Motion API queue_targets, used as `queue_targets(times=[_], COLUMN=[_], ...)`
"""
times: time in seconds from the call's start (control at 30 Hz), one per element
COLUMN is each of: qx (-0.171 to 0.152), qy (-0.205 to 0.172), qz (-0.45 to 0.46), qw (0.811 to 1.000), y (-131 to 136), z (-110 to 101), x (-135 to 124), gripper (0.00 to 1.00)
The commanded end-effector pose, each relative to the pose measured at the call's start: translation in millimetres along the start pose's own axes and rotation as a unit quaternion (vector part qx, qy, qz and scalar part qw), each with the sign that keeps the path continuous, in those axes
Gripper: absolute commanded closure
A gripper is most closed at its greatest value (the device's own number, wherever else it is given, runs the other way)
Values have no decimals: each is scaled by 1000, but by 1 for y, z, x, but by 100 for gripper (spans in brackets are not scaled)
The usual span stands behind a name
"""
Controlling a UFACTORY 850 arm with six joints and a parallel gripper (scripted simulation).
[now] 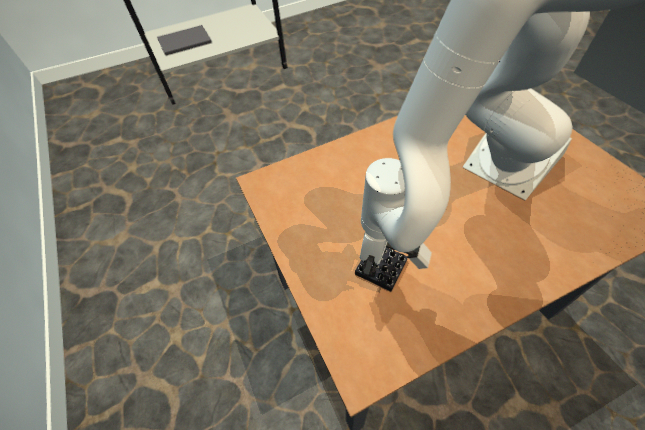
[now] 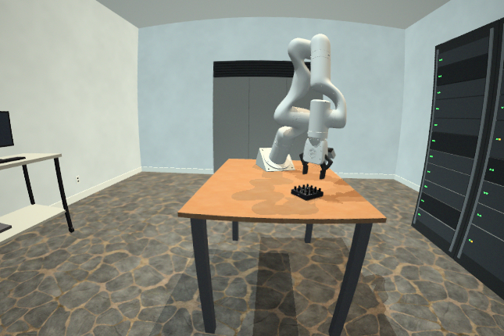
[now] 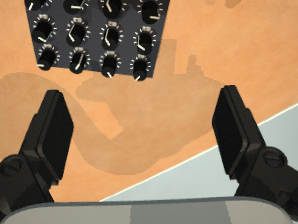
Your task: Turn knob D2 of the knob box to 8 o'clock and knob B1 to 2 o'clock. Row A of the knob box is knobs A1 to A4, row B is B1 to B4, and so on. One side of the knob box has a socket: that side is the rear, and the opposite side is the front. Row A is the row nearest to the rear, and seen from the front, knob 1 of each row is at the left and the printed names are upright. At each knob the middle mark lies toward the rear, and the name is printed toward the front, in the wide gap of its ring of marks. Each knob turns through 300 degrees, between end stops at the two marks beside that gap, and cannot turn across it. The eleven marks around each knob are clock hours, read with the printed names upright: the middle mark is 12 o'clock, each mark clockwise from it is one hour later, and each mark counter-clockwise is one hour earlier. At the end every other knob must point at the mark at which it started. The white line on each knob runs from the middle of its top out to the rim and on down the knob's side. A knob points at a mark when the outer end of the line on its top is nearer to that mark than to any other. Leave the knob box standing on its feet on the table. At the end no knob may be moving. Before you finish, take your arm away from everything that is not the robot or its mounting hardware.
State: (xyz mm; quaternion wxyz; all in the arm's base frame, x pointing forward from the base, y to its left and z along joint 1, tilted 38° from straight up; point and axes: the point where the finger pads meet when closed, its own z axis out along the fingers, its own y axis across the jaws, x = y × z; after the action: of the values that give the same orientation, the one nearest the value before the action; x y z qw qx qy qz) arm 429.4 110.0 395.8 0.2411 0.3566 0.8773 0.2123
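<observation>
one knob box (image 2: 307, 192), one table (image 2: 220, 205), one arm (image 2: 319, 79).
</observation>
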Motion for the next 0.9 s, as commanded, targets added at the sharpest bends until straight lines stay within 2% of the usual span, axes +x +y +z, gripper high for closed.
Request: queue_targets(times=[0.0, 0.13, 0.17, 0.87], qx=[-15, -15, -15, -15], qy=[16, 16, 16, 16], qz=[-45, -49, -49, -49], qw=[999, 999, 999, 999], y=[2, 3, 3, 3], z=[2, 2, 2, 2], x=[-2, -2, -2, -2], gripper=[0, 0, 81, 81])
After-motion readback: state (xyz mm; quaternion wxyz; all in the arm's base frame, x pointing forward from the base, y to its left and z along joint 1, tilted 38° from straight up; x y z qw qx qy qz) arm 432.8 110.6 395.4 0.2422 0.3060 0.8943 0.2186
